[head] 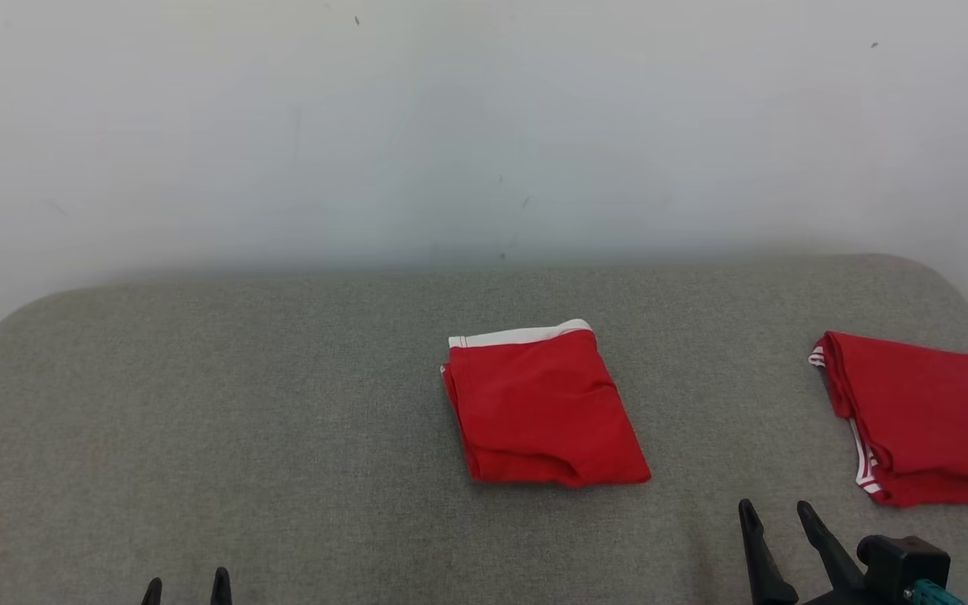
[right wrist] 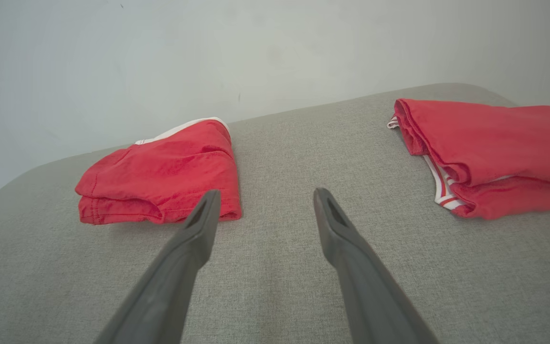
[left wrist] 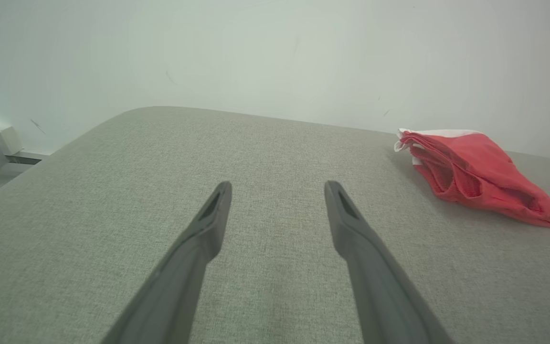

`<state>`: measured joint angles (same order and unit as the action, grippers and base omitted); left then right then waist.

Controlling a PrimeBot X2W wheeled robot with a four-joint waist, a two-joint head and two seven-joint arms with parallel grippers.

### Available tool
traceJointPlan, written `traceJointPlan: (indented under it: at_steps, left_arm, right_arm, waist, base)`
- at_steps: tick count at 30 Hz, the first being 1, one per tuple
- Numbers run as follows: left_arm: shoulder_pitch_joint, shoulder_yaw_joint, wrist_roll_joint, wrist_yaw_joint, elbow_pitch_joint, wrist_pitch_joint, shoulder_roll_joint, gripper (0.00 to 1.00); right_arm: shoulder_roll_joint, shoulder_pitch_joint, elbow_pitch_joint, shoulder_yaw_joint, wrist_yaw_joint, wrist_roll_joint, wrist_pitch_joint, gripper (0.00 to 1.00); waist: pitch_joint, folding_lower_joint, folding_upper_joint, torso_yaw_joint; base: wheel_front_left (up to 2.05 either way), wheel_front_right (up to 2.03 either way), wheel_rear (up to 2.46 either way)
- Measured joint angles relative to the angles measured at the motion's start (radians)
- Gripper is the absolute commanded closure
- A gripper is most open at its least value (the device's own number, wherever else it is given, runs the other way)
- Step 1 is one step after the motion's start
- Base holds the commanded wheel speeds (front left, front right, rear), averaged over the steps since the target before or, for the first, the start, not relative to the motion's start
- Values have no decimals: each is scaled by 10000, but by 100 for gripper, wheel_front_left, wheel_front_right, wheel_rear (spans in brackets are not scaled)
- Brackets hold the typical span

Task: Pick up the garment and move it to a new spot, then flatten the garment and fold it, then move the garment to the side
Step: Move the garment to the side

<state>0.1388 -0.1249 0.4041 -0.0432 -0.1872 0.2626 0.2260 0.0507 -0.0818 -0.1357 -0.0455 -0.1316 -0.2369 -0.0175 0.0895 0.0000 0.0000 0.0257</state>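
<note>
Garment of folded red cloth with a white waistband (head: pixel 543 407) lies at the centre of the grey fabric-covered table (head: pixel 240 403), clear of the left gripper (head: pixel 186 586) and right gripper (head: pixel 776 512), both spread wide and empty. Soft, light and limp, it likely needs a pinch across its thick near fold.

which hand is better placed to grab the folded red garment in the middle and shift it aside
Right, probably. The right hand sits open close to the folded red garment, by the gap between it and the second red garment at the right edge. The left hand, also open, is much farther away.
</note>
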Motion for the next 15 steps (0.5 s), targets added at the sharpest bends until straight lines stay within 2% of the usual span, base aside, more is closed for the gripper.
traceJointPlan:
  at_steps: [4,8,13,15]
  left_arm:
    - [-1,-31,0,-19,44,0,-21,0]
    - [-1,-35,6,-21,140,-2,-42,0]
    - [-17,-38,4,-23,397,-86,84,0]
    - [-25,-42,4,-58,516,-128,144,0]
  right_arm:
    - [-4,59,-21,-33,0,13,-224,0]
    - [10,466,12,-288,0,88,-955,0]
    - [-13,1846,48,-564,0,-690,-3770,0]
    - [2,2493,-33,-748,0,-470,-5129,0]
  waist:
    - [-35,0,0,-15]
    - [-73,0,0,-43]
    - [-207,0,0,-193]
    - [-295,0,0,-281]
  base:
    - [0,0,0]
    - [0,0,0]
    - [0,0,0]
    - [0,0,0]
